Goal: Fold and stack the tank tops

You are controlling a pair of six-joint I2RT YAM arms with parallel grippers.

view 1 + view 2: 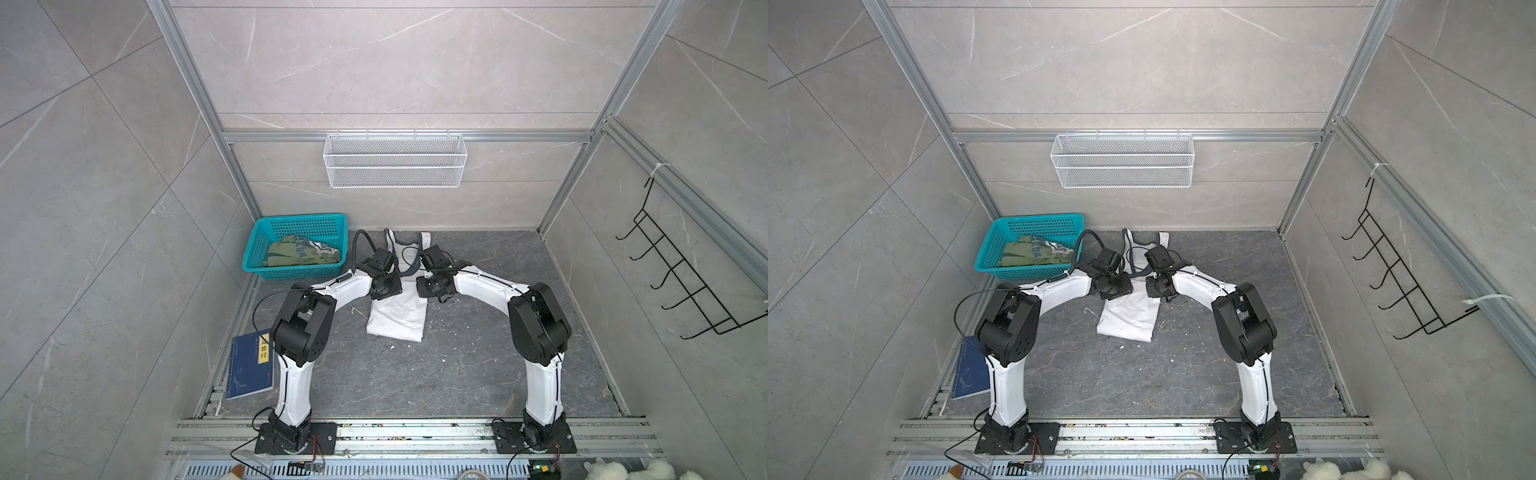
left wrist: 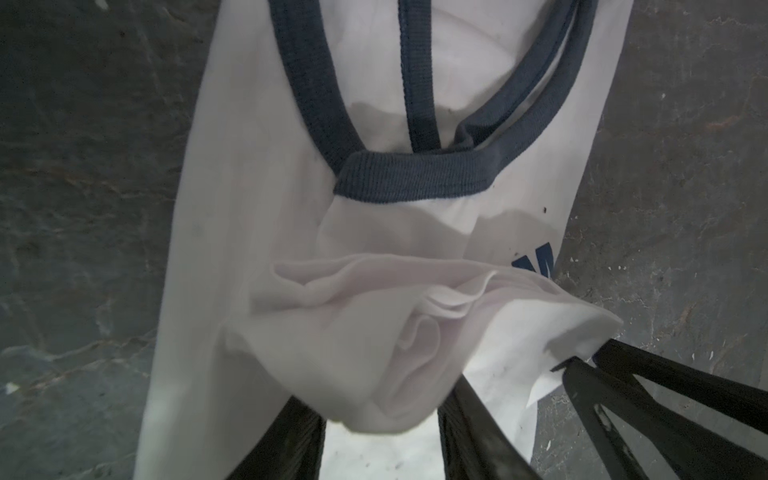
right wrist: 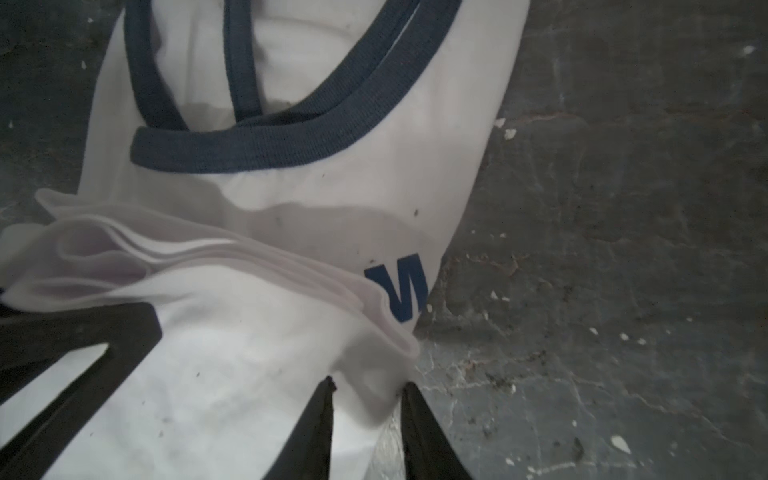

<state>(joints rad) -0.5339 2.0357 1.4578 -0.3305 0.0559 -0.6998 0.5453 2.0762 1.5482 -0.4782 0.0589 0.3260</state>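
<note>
Now | white tank top (image 3: pixel 232 374): navy "M" print | book (image 1: pixel 249 376): yellow Chinese label

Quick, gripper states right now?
Left gripper: white tank top hem bunched between its fingers; grip cannot be told.
Right gripper: part open, the same hem between its fingers; grip cannot be told.

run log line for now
white navy-trimmed tank top: on grey table, mid-fold | left gripper, right gripper: cloth fold between jaws, grip unclear | olive green tank top: in teal plastic basket

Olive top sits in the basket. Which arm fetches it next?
Left, likely: the teal basket holding the olive top sits beside the left arm; the right arm would cross the white top.
</note>
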